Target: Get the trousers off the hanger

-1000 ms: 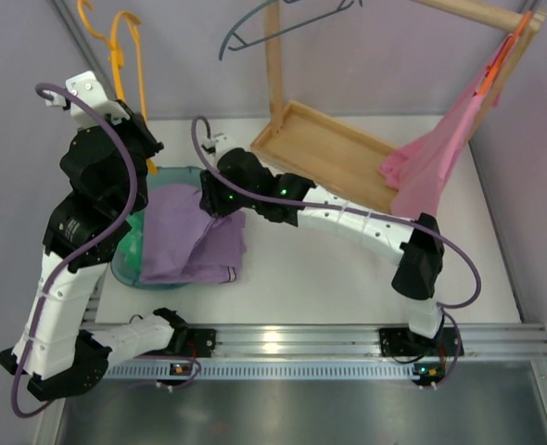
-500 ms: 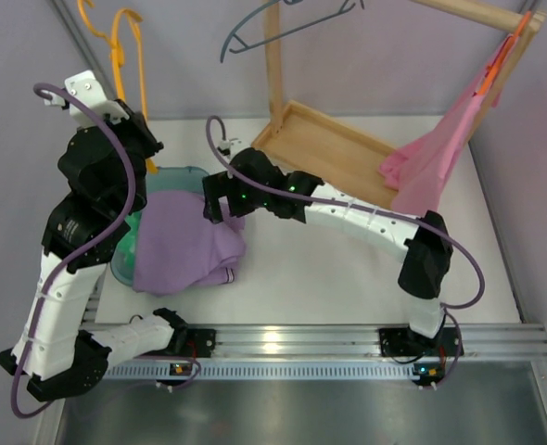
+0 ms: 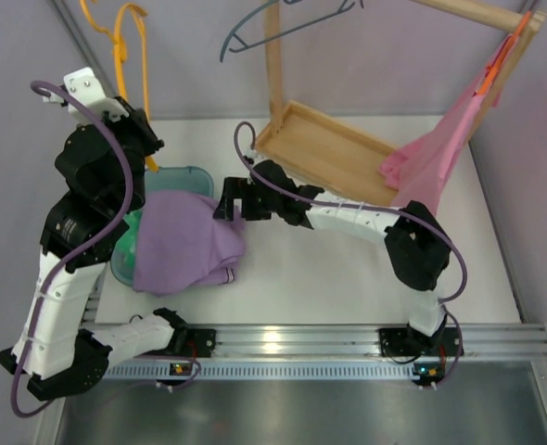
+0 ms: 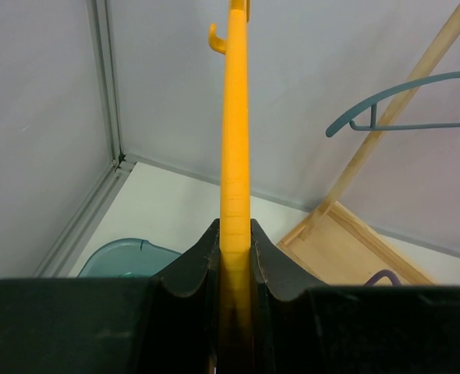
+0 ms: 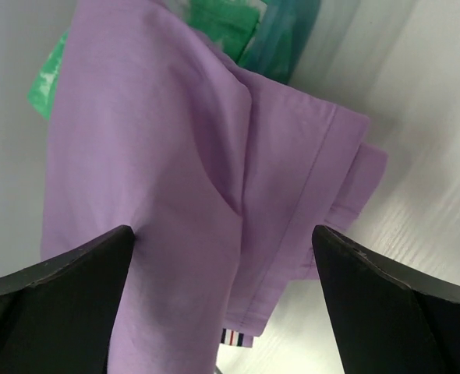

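Observation:
The purple trousers (image 3: 183, 243) lie draped over the teal basin (image 3: 183, 175) and onto the table, free of the hanger; they fill the right wrist view (image 5: 183, 202). The yellow-orange hanger (image 3: 130, 65) is held upright at the back left. My left gripper (image 3: 144, 153) is shut on the hanger's lower bar, seen edge-on in the left wrist view (image 4: 235, 156). My right gripper (image 3: 225, 206) is open and empty, just right of and above the trousers, its fingers (image 5: 58, 280) wide apart.
A wooden rack with a tray base (image 3: 329, 148) stands at the back. A grey-blue hanger (image 3: 283, 20) hangs on it, and a pink garment (image 3: 436, 158) on an orange-red hanger (image 3: 503, 51) hangs at the right. Green-and-white cloth (image 5: 54, 74) lies in the basin.
My right gripper has let go of the trousers and drawn back to the right. The trousers have settled lower over the basin. The left arm holds still.

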Available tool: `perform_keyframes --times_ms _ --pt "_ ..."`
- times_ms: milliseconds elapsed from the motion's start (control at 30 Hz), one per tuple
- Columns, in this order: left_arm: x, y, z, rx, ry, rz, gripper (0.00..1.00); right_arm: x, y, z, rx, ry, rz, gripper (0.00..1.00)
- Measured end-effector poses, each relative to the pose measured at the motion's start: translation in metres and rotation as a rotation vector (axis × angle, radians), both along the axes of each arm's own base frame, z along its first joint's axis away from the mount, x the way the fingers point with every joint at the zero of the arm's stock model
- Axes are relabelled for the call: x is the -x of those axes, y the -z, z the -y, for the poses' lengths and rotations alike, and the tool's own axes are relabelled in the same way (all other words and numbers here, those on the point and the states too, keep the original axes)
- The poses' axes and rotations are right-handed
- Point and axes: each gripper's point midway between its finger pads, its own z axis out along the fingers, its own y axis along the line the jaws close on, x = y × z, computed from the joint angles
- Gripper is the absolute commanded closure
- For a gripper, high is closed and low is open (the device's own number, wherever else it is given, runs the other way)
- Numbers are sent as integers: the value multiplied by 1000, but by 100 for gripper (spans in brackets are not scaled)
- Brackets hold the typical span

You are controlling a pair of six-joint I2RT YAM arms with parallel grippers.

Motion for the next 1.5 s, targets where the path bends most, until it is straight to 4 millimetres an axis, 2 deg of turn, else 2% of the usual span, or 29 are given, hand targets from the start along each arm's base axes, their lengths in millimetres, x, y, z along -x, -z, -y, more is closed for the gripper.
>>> perform_keyframes --times_ms 167,333,467,567,600,667,700,800,967,1067,1167,1233,1367,1400,1433,1500 --pt "-3 -3 4 -6 11 1 100 3 25 -3 -39 25 -42 1" --pt "-10 1 10 -32 27 -16 100 2 47 -17 -63 16 -66 1" --pt "-15 4 16 -43 44 -26 100 2 56 -31 -101 -8 -75 1" --pt "-15 4 17 -44 50 -27 100 2 61 -39 -121 -26 -86 22" --pt "-15 4 17 -46 51 -27 100 2 60 -42 -131 -33 -85 42" --pt "-15 4 17 -46 51 -27 100 4 56 -44 -148 -44 -86 59" --pt "-15 4 17 -46 51 -27 100 5 52 -47 -161 -53 -80 77" --pt "-15 4 17 -46 51 -26 100 4 43 -51 -175 -65 -59 100" --pt "-13 2 16 -43 50 -22 100 3 32 -50 -168 -69 -21 100" --pt "-10 0 13 -39 48 -13 100 4 18 -51 -171 -72 12 100" --pt "-7 -5 10 -32 45 2 100 -2 -12 -61 -206 -84 66 100" --pt "-3 -8 8 -25 44 16 100 -6 -43 -71 -244 -98 117 100" --pt "2 -14 3 -16 36 37 100 -11 -126 -102 -369 -133 254 100" --pt "3 -16 2 -15 33 42 100 -10 -141 -109 -398 -141 276 100" --pt "5 -17 0 -13 28 46 100 -8 -154 -115 -423 -148 295 100" --pt "6 -19 -2 -12 21 52 100 -7 -159 -122 -430 -149 302 100"
